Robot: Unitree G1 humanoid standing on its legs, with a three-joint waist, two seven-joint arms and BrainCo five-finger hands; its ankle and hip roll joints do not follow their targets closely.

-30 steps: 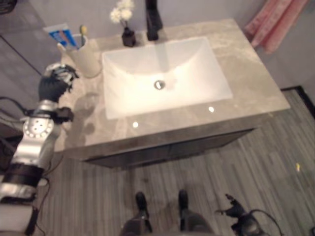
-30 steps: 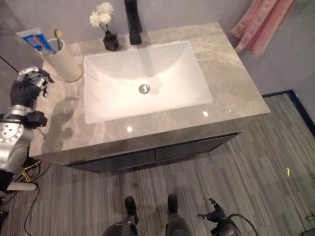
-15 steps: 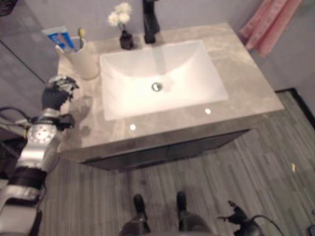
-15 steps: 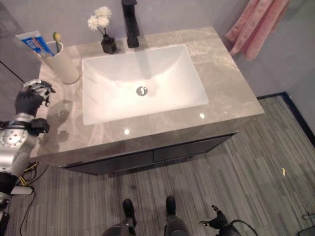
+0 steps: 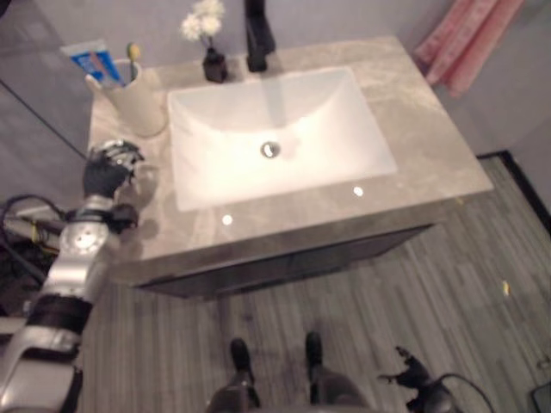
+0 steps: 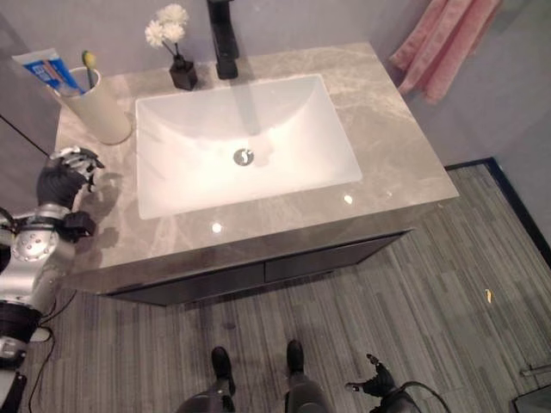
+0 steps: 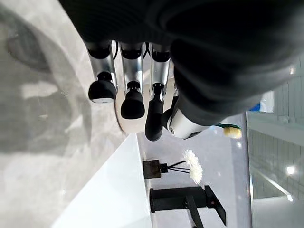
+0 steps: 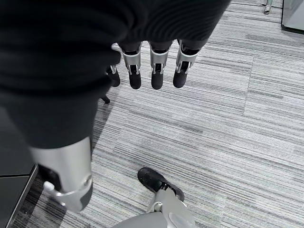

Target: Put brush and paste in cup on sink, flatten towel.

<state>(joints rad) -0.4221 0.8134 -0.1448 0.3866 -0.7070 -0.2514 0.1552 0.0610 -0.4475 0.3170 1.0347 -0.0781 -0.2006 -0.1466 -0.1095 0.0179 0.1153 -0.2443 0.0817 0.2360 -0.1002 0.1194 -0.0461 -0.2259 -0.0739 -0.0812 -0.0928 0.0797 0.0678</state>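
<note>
1. While the cup [image 6: 96, 110] stands at the worktop's [image 6: 405, 155] back left corner beside the basin [image 6: 245, 142], the brush [image 6: 88, 64] and the paste [image 6: 47, 70] stand upright inside it, as they did a second ago.
2. Pink, the towel [image 6: 443, 43] hangs bunched on the wall past the worktop's right end, unchanged.
3. Slightly lowered at the worktop's left edge, the left hand [image 6: 65, 176] still sits close beside the cup, fingers [image 7: 133, 102] loosely curled and holding nothing.
4. Low by the floor [image 8: 228, 123], the right hand [image 8: 152, 71] hangs as before, fingers relaxed and empty.
5. A small flower vase [image 6: 178, 64] and black tap [image 6: 222, 39] stand behind the basin.
</note>
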